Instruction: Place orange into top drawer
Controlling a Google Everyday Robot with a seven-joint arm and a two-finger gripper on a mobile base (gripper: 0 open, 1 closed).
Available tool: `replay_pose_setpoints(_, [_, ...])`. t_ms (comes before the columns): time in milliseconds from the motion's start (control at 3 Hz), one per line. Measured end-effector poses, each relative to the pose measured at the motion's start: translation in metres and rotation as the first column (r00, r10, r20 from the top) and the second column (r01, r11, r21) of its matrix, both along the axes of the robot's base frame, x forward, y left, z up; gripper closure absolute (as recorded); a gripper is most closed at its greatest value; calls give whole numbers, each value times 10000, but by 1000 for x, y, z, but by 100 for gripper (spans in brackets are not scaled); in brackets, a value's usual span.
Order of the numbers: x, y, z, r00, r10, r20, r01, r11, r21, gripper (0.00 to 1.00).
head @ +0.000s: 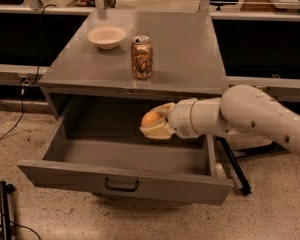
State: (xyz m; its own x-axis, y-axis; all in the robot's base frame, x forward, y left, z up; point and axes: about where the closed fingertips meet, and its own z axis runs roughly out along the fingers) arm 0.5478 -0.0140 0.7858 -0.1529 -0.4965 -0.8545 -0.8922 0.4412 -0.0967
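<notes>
Hand [152,126] sits at the end of a pale, thick arm [250,116] that reaches in from the right. It is below the front edge of the desk [190,49] and over the inside of the top drawer [65,176]. The hand is closed on the orange [151,119]: one cream finger curls over the back of the fruit and the other lies under it, so only the upper left of the orange shows. The orange is therefore inside the drawer opening, held above the drawer floor and right of the drawer's centre line. Whether the lower finger touches the floor cannot be told. The drawer is pulled well out toward the camera. Its flat grey front panel lies below and in front of the hand, and the dark curved handle [121,185] is down and slightly left of the hand. The drawer's right wall runs just under the wrist. Above the hand, on the desk top, a gold-brown soda can [141,57] stands upright almost directly over the orange, well apart from it. A shallow pale bowl [106,36] sits farther up and to the left of the hand, near the can but not touching it. The speckled floor [270,214] spreads below and to the right of the hand.
</notes>
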Motion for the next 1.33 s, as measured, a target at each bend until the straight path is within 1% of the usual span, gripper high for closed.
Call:
replay_pose_setpoints(333, [-19,-3,-49,9953,-755,-606,702,9939,-855,100])
replay_pose_setpoints(667, [-23,-2,-56,9942,-761,-759,696,9940,-848,100])
replay_pose_setpoints(1000, [-9,1,-67,9960,-327,-833,253,9958,-883,100])
replay_pose_setpoints(1333, [21,-2,-92,9958,-22,-916,-68,9952,-978,100])
